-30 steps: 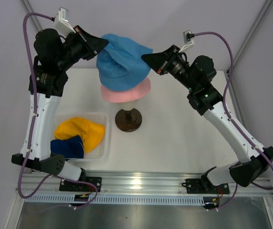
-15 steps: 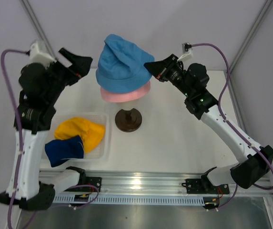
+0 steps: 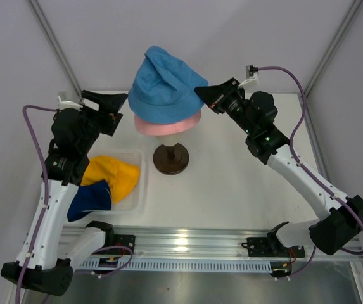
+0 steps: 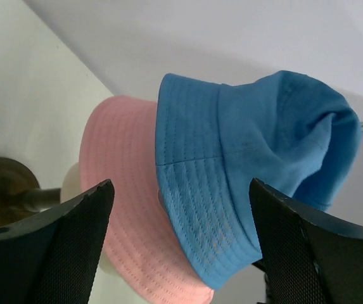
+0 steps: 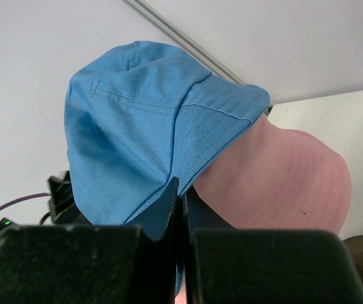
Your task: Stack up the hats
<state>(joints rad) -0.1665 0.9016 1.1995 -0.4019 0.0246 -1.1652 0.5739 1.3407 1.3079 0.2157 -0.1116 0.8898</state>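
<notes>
Table: tray held the yellow hat and dark navy hat, both unstacked. Light blue hat sat crooked over pink hat on the stand; judged half done. Right tool pinched the blue brim; left tool gaped wide, empty.

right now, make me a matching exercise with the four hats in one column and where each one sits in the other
Column one:
1. light blue hat
2. pink hat
3. yellow hat
4. navy hat

Column two:
A. in the tray, far right part
B. topmost on the stand, over another hat
C. at the tray's near left corner
D. on the stand, under another hat

Pairs: 1-B, 2-D, 3-A, 4-C
</notes>
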